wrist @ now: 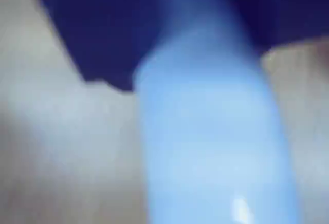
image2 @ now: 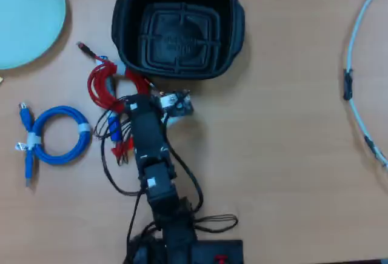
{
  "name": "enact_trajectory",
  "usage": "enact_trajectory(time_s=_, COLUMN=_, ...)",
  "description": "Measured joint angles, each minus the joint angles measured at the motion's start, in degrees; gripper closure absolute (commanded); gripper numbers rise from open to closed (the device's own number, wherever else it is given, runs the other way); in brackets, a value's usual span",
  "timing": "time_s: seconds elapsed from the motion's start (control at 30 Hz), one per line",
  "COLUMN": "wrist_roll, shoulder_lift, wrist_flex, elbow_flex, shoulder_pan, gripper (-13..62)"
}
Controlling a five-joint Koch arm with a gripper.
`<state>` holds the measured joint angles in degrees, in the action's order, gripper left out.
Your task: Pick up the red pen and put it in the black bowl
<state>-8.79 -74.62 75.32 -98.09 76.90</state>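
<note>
The arm hangs low over the coiled red cable (image2: 103,85), just short of the empty black bowl (image2: 179,0). The wrist view shows only a blurred pale barrel; I cannot tell whether the tool (image2: 173,103) is pinching anything, nor place the red pen.

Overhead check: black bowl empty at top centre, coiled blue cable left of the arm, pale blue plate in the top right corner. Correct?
One slip: in the overhead view the pale blue plate sits in the top left corner, not the top right. The rest stands: the black bowl is empty at top centre, and the coiled blue cable lies left of the arm.
</note>
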Motion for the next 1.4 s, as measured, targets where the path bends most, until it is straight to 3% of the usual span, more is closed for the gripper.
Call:
enact_trajectory(time_s=0.23, wrist_roll=9.1, shoulder_lift=-4.8, wrist_flex=2.7, elbow_flex=-4.6, shoulder_pan=4.4, gripper=55.2)
enact_trajectory(time_s=0.7, wrist_roll=11.2, shoulder_lift=-32.4, wrist_flex=5.0, elbow_flex=-6.5, shoulder_pan=6.6, gripper=55.2)
enact_trajectory(time_s=0.9, wrist_roll=11.3, shoulder_lift=-33.5, wrist_flex=4.5, elbow_flex=2.1, shoulder_pan=6.5, gripper=55.3)
enact_trajectory(time_s=1.4, wrist_roll=11.3, shoulder_lift=-33.3, wrist_flex=-17.9, elbow_flex=2.7, shoulder_pan=4.0, gripper=55.2)
